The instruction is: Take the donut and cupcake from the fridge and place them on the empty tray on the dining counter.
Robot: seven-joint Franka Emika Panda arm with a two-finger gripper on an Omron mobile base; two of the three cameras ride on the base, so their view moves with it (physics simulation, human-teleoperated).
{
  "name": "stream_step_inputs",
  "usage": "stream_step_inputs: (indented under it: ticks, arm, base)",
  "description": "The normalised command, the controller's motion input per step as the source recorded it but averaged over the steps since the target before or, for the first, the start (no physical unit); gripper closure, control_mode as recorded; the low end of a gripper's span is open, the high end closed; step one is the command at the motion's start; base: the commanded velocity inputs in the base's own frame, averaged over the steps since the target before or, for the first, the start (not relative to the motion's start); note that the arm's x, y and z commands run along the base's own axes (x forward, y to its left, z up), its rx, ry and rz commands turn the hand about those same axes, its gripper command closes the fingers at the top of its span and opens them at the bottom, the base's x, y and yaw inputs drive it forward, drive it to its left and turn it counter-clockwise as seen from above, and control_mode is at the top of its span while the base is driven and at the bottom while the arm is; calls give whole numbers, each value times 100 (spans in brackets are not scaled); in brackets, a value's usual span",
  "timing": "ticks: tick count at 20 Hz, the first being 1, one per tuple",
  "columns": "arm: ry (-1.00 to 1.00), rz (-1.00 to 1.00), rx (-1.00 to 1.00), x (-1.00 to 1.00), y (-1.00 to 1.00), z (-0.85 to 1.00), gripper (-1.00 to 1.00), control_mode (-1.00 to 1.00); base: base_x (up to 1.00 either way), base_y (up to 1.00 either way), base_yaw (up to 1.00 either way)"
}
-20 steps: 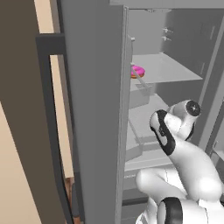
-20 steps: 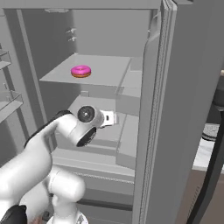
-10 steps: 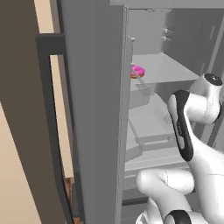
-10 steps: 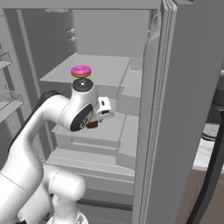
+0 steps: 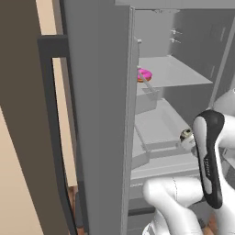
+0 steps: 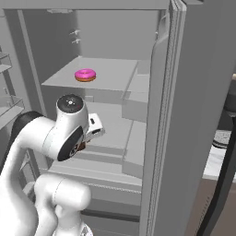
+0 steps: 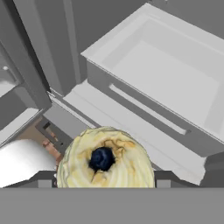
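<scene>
**Flat, even light, soft edges all round**

My views are evenly lit and bright enough, with no lamp I can place and no glare on the grey fridge (image 6: 184, 115) walls. Shadows are faint, just darker tones under the shelves. Everything renders slightly soft and blocky. Close to my hand camera, the cupcake (image 7: 105, 164) top looks smeared and coarse.
</scene>
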Motion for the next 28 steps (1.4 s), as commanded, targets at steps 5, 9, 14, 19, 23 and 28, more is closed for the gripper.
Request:
stream_step_inputs:
  ticks: [5,9,14,19,23,28]
  arm:
    - [-4,0,0,-82,13,15,100,-100]
    - [-12,0,0,-69,0,4,100,-100]
    - [-2,0,0,-21,0,0,100,100]
    - [0,0,0,0,0,0,100,100]
    - [0,0,0,0,0,0,100,100]
    - [0,0,0,0,0,0,100,100]
  base:
    - [0,0,0]
    - [0,0,0]
    - [-18,-2,0]
    - [-67,-15,0]
    - [-94,-17,-3]
    - [-100,-27,-17]
